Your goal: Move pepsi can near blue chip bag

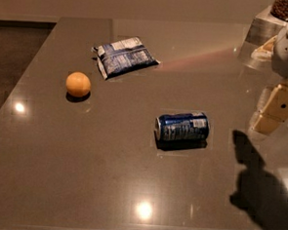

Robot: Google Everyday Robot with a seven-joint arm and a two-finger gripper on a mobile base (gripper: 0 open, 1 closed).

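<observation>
Camera view: the pepsi can (182, 127) lies sideways on the desk (81, 181), well apart from the blue chip bag (124, 56). The pincer (274, 111) hangs at right, empty; it is fully open. We should grip across the can's body.

Hand (276, 109) at right edge of frame, partly cut off. Desk (105, 183) cropped left and right. Pepsi can (182, 127) print unreadable. Container (261, 27) in upper right corner clipped.
</observation>
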